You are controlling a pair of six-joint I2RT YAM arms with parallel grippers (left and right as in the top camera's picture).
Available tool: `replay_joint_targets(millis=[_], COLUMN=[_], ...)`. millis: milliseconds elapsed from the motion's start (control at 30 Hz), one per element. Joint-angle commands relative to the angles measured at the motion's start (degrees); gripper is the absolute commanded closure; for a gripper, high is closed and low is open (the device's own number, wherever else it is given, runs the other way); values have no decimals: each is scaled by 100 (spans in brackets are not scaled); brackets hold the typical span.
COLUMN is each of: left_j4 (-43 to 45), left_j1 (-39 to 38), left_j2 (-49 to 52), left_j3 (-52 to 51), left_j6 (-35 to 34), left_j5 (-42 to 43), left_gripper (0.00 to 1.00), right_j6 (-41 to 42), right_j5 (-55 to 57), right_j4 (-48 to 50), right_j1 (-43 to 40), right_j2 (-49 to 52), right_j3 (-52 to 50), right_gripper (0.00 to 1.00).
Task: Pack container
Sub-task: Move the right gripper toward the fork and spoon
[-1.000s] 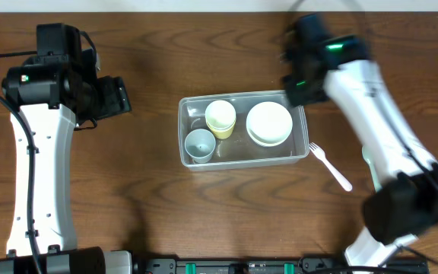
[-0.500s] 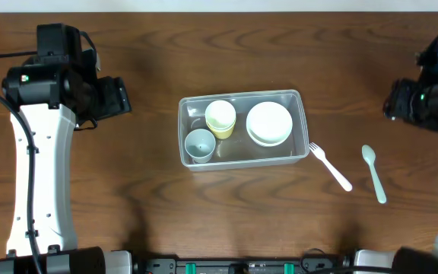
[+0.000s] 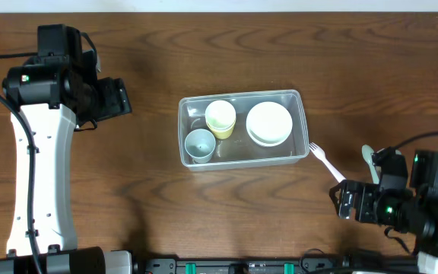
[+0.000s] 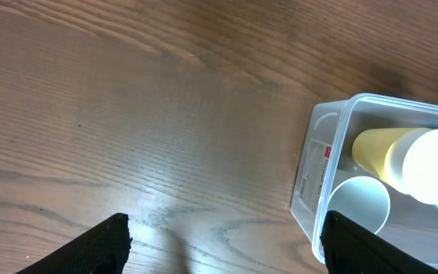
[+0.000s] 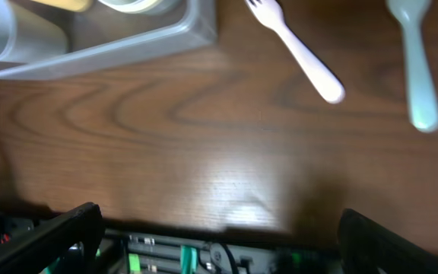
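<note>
Jaws released on both arms; your right jaws have the fork (image 5: 301, 52) just ahead, handle slanting toward them.

Clear container (image 3: 302, 99) upright, mid-table

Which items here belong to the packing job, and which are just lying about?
Job: container, with yellow cup, pale blue cup and white bowls inside it.
Loose on the table: white fork, pale spoon; probably still to be packed, not clutter.
</note>
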Motion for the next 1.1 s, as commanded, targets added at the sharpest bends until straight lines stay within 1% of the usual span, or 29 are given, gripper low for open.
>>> replay_joint_targets(millis=[0,33,133,167,267,300,367,467,567,667,900,1067], left_j4=[-33,-35,-37,-37,-37,-37,-37,-37,-37,-37,-42,-42], left_j1=[17,17,20,20,17,17,20,20,17,17,20,17], left_j2=[4,4,4,4,4,4,4,4,4,4,4,4], left_j3=[-35,-35,-35,-35,-35,-35,-35,-35,-35,-35,-35,-35], left_j6=[-48,-48,-48,-48,-48,-48,-48,-48,-48,-48,-48,-48], left_j5=[-7,-7,-7,-7,-7,-7,-9,-9,-9,-7,-7,-7], left_gripper=[19,19,19,19,19,19,19,19,19,19,19,19], right_j6=[-74,-33,-39,-39,-44,-92,-417,-833,-977,-1156,-1290,-1825], right_j5=[-407,-433,-654,-428,352,553,586,723,1161,1340,2356,2411], right_j4=[481,693,1770,2179,2632,2695,2702,2529,2337,2441,2927,3322], right_j1=[63,63,63,63,63,63,63,66,66,184,750,1060], right_j2=[-223,-249,-219,-116,319,577,1126,2026,2865,3611,4557,4817], right_j3=[-85,-63,-57,-57,-57,-57,-57,-57,-57,-57,-57,-57], right_gripper=[1,1,1,1,1,1,1,1,1,1,1,1])
